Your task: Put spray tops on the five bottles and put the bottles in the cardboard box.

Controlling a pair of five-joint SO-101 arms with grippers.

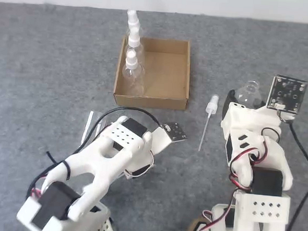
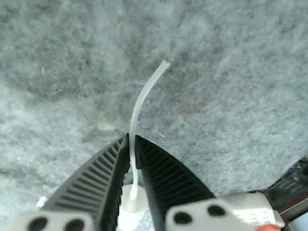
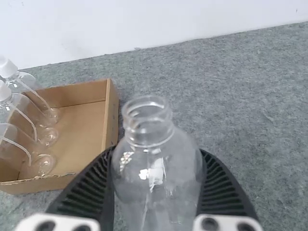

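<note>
A grey, carpet-like table [image 1: 47, 62] runs back to a white wall [image 1: 213, 3]. The left gripper [image 2: 131, 140] is pinched almost together on a spray top [image 2: 140, 98], clamping its thin tube. The tube curves away from the jaws, and its white head is half hidden between the fingers. The right gripper [image 3: 156, 156] is partly open and clamped round an uncapped bottle [image 3: 146, 120], which is upright with its mouth up, right of the cardboard box [image 1: 150, 100]. 3 capped bottles [image 1: 133, 72] stand along the box's left wall. 1 loose spray top [image 1: 211, 109] lies between the box and the right arm, head toward the wall.
</note>
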